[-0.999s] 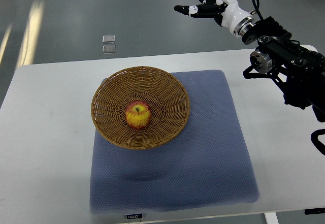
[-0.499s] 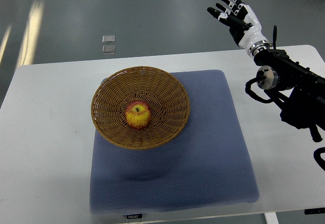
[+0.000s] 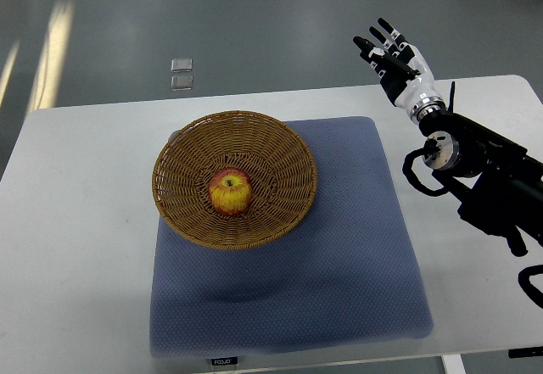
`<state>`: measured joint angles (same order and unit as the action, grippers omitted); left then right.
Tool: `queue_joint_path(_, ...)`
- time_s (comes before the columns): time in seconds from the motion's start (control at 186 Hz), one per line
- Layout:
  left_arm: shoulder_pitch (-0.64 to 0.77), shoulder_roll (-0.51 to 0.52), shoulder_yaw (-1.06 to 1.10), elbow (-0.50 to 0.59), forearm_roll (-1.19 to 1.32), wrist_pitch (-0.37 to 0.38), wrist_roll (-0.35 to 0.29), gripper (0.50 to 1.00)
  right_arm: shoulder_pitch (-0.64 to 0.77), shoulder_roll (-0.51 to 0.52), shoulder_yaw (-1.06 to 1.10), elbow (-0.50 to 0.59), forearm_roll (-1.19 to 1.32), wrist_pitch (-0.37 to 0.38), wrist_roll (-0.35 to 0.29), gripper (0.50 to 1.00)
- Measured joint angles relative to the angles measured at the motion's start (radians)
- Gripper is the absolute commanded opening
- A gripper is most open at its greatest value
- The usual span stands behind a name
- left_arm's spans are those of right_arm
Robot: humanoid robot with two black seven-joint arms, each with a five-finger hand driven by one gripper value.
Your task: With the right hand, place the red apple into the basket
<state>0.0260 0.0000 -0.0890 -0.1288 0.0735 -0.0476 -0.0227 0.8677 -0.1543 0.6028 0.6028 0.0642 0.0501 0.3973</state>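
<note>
A red and yellow apple (image 3: 230,192) lies at the bottom of the round wicker basket (image 3: 288,149), which stands on the blue mat. My right hand (image 3: 392,55) is far off to the upper right, past the table's back edge, with its fingers spread and nothing in it. Its black arm (image 3: 484,183) comes in from the right edge. The left arm does not show.
The blue mat (image 3: 339,255) covers the middle of the white table (image 3: 76,247). Grey floor lies beyond the table's far edge, with two small pale squares (image 3: 181,73) on it.
My right hand has swung from pointing left to pointing up and away, and has come down nearer the table's back edge. The apple and basket have not moved.
</note>
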Motion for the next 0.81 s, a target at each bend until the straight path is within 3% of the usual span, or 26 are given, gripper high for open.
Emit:
queue_joint_path(0.494, 0.000, 0.000, 0.000, 0.000, -0.001, 0.000, 0.000, 1.000, -0.028, 0.001, 0.002, -0.001, 0.103, -0.010, -0.003, 0.921)
queue_joint_path(0.811, 0.000, 0.000, 0.000, 0.000, 0.000, 0.000, 0.000, 1.000, -0.058, 0.020, -0.012, -0.061, 0.098, -0.003, 0.005, 0.921)
